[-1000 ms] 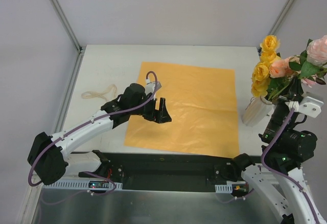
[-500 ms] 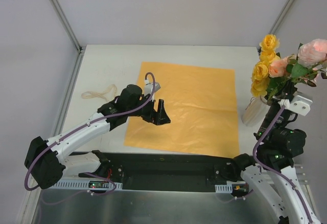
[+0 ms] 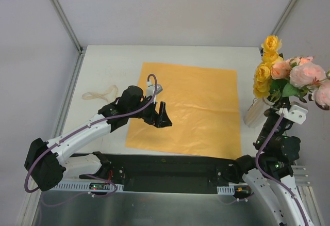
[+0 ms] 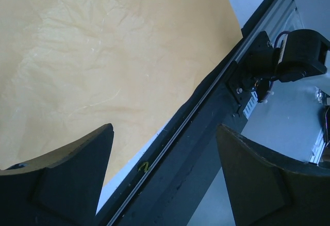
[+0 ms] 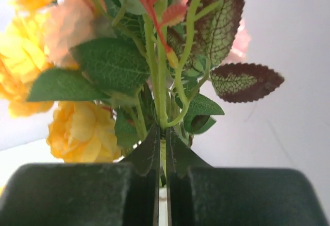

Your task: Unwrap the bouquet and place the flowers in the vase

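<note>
Two arms are set well apart. The left gripper (image 3: 162, 116) hangs over the near-left part of the orange sheet (image 3: 201, 107), which lies spread flat on the table (image 3: 113, 61). Its jaws stand wide apart with nothing between them. The left wrist view shows the crinkled sheet and the black rail (image 4: 206, 112) at the table's near edge past its fingers. The ribbon (image 3: 100, 93) lies loose on the table to the left of the sheet, clear of it. At the far right the right gripper (image 5: 163, 143) is clenched tight on the thin green stems of the flowers (image 3: 289, 74), just below the leaves. It holds the bunch upright, yellow roses to the left and pink ones to the right. The vase (image 3: 256, 111) stands just off the sheet's right edge, under the yellow roses and just left of the right gripper. I cannot tell whether the stem ends reach into its mouth, as leaves and the gripper cover them.
</note>
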### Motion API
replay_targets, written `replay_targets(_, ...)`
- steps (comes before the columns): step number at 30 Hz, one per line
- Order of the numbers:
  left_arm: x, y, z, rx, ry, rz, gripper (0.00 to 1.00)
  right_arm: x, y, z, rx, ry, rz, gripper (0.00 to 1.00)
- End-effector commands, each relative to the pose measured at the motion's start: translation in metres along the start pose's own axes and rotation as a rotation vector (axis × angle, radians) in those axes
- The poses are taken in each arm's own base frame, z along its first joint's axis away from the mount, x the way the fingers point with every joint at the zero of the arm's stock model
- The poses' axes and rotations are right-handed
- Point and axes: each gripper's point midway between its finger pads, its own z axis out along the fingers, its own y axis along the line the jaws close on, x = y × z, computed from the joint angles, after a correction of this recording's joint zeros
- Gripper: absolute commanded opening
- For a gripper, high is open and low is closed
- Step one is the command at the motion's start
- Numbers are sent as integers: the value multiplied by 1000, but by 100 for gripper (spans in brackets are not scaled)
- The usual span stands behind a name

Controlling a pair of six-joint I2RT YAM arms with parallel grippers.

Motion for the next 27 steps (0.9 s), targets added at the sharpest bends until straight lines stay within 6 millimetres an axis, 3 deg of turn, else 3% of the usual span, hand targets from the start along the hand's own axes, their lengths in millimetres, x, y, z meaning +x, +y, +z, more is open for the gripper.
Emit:
replay_targets(1, -8, -15, -8, 54, -35, 50, 80, 35, -3, -5, 55, 120, -7, 0)
replay_targets(11, -17, -23, -2, 84, -42, 12, 80, 82, -3, -24, 68, 373, -60, 0)
replay_targets(18, -29, -30, 6, 105, -49, 7, 79, 67, -11, -28, 68, 411, -50, 0)
replay_targets(27, -38, -45, 17, 140, -38, 14, 79, 81, -8, -35, 79, 505, -64, 3)
